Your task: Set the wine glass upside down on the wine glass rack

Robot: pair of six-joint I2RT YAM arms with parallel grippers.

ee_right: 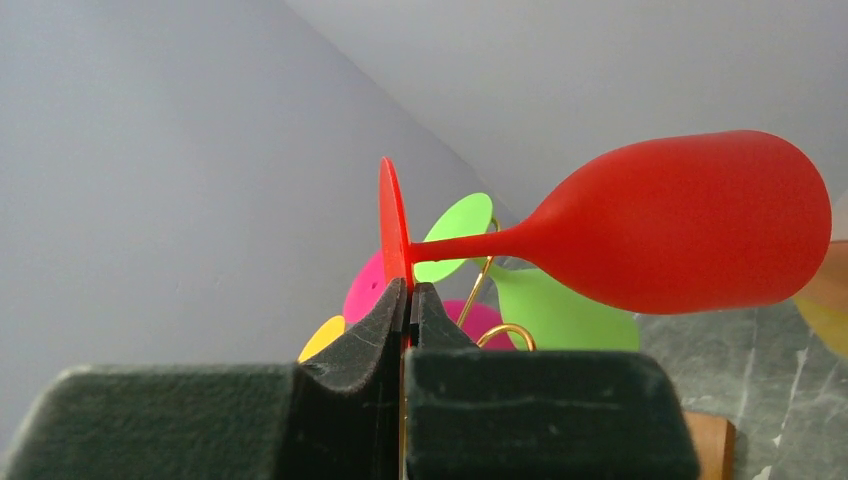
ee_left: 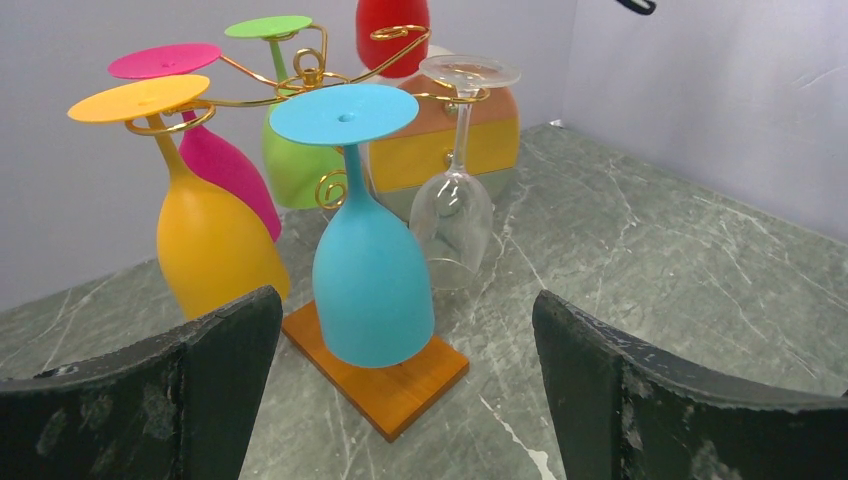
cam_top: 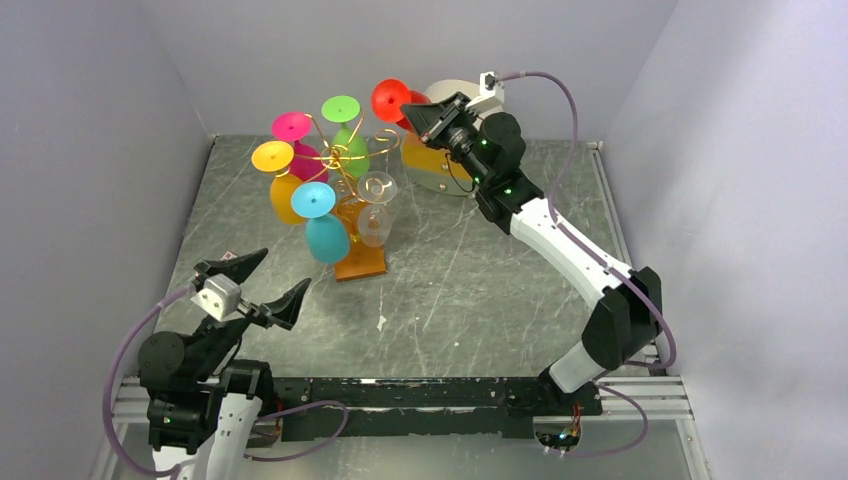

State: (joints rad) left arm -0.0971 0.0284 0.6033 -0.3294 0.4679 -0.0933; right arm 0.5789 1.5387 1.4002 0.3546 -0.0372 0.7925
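A red wine glass (cam_top: 393, 100) (ee_right: 690, 220) is held in the air at the back of the table, just right of the rack's top and above it. My right gripper (cam_top: 410, 112) (ee_right: 408, 290) is shut on the edge of its round foot, and in the right wrist view its stem and bowl lie sideways. The wine glass rack (cam_top: 340, 160) is a gold wire tree on a brown wooden base (ee_left: 385, 375). Several glasses hang upside down on it: pink, yellow, green, blue (ee_left: 370, 270) and clear (ee_left: 455, 215). My left gripper (cam_top: 272, 283) (ee_left: 405, 310) stands open and empty near the front left, facing the rack.
A round cream drawer box (cam_top: 440, 165) with orange and yellow fronts stands behind the rack, under the right arm. Grey walls close in the marbled table (cam_top: 480, 290) on the left, back and right.
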